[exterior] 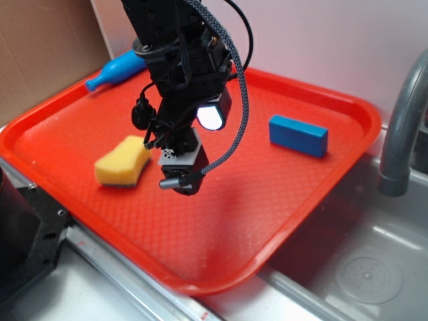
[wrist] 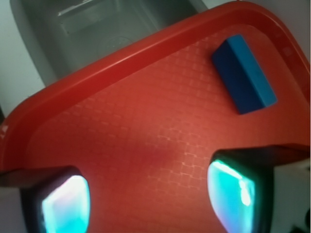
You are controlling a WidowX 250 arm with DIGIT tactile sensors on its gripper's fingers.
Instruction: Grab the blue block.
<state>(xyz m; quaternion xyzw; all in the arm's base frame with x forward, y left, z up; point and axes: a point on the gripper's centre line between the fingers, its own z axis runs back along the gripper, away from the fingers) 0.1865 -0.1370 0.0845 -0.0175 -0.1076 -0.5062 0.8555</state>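
Over the middle of the red tray [exterior: 294, 221] I have the gripper [exterior: 180, 175] hanging clear of the surface, with the blue block [exterior: 298, 135] well apart from it toward the tray's far right corner, near the grey faucet [exterior: 401, 127]. The block lies flat on the tray, untouched, with nothing crowding it. I judge the step in hand to be the approach: nothing is grasped and the reach to the block is not yet made.

The wrist view confirms this. The block [wrist: 244, 73] sits in the upper right of that view, skewed to the line between the fingers. The two fingertips [wrist: 233, 194] stand apart at the bottom edge with bare tray [wrist: 146, 136] between them; the jaws are spread wide and hold nothing, touching neither tray nor block.

Next move, in my judgement: carry the gripper across toward the block, turn the wrist so the jaws straddle its narrow width rather than its length, then descend and close. The present spread looks sufficient for the short side.

Other items noted: a yellow sponge [exterior: 123, 162] just beside the gripper on the left, and a lighter blue bottle-shaped toy [exterior: 117, 69] at the far edge. Neither lies on the path to the block.
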